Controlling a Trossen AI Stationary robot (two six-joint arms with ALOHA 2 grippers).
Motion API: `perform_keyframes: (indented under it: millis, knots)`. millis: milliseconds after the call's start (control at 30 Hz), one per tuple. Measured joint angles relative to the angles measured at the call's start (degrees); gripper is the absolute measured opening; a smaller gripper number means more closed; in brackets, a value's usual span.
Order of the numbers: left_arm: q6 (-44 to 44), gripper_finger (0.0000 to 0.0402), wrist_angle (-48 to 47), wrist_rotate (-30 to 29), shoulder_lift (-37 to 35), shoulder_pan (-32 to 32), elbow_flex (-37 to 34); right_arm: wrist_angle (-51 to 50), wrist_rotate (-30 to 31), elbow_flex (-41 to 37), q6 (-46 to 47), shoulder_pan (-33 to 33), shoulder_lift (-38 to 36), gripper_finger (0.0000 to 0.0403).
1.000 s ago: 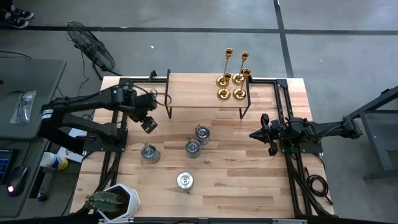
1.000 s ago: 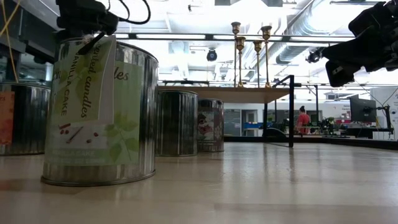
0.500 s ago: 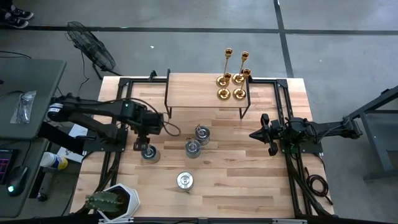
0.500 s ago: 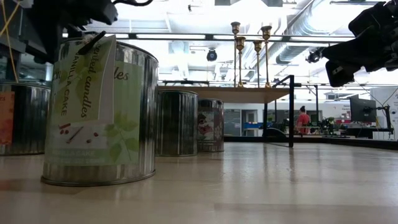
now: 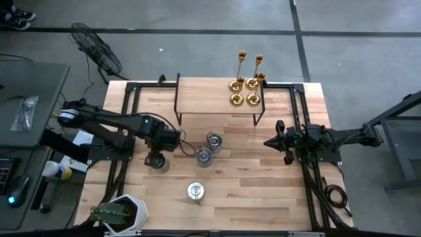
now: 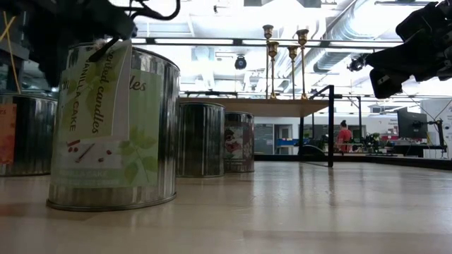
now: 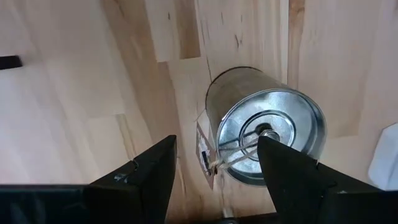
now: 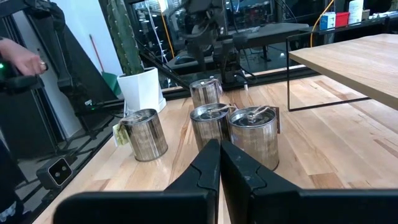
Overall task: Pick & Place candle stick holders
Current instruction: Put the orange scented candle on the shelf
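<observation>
High view: four gold candlesticks point(image 5: 246, 83) stand bunched on a raised wooden shelf point(image 5: 204, 89) at the table's point(image 5: 263, 191) 12 o'clock edge, their round bases touching or nearly so. Four silver tins sit below the shelf: one point(image 5: 158, 162) under the left gripper point(image 5: 156, 158) at 9 o'clock, two close together point(image 5: 204, 157) point(image 5: 214, 142) at the centre, and one point(image 5: 195, 191) apart at 6 o'clock. The left gripper hangs over its tin. The right gripper point(image 5: 268, 142) waits at 3 o'clock, well apart from the tins. A white pot with a cactus point(image 5: 118, 214) stands at 7 o'clock.

Low view: the nearest tin point(image 6: 113, 127) wears a green paper label reading "candles" and "VANILLA CAKE", partly cut off. Another tin point(image 6: 200, 139) and a labelled one point(image 6: 239, 142) stand behind; their writing is too small to read. A fourth point(image 6: 27, 134) at the left edge carries an orange label. The candlesticks point(image 6: 285, 60) rise on thin stems above the shelf. A person in red point(image 6: 344, 135) stands far behind.

Left wrist view: the fingers point(image 7: 152, 171) stand part-open, above the tin point(image 7: 266, 124), which lies off toward the right finger. The tin is shiny, ridged on top, with a tag tied by string.

Right wrist view: the fingers point(image 8: 205, 165) are pressed together, holding nothing. Three tins point(image 8: 143, 133) point(image 8: 212, 124) point(image 8: 254, 135) stand ahead, a fourth point(image 8: 206, 91) farther off under the left arm. A person's hand point(image 8: 22, 60) shows at the edge.
</observation>
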Motion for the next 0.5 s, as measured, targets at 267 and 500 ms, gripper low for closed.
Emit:
perform_keyframes:
  millis: [267, 500]
  knots:
    - [0.0, 0.022, 7.4, -1.3, 0.1, -1.7, -5.5, 0.0, 0.0, 0.0, 0.0, 0.0, 0.0, 0.0004]
    - [0.9, 0.022, 10.0, -2.1, -0.1, -1.5, -7.6, 0.0, 0.0, 0.0, 0.0, 0.0, 0.0, 0.0004]
